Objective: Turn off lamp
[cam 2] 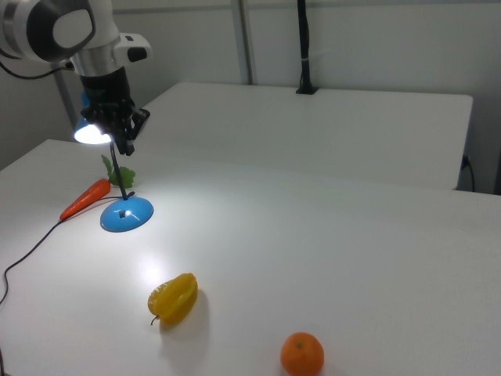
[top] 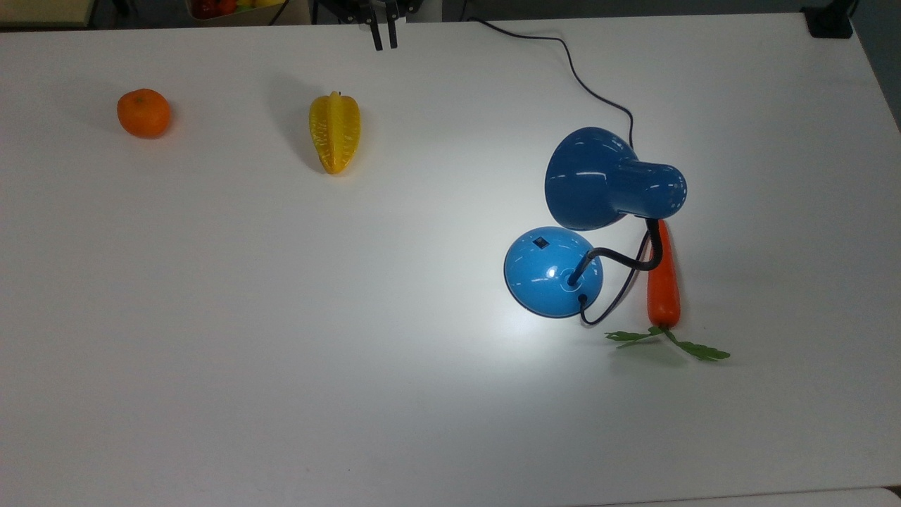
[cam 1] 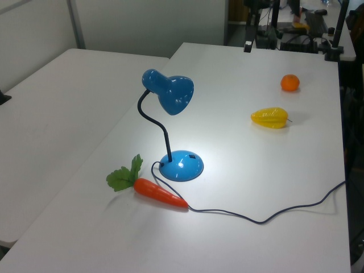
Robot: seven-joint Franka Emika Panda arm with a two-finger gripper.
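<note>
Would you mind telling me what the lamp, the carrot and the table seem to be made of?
The lamp looks like painted metal or hard plastic with a glossy blue finish: window-like highlights streak its shade and base. The carrot seems to be smooth plastic, uniformly orange with flat, fabric-like green leaves, so probably a toy. The table looks like matte white laminate, spreading the lamp's glow softly.
</note>
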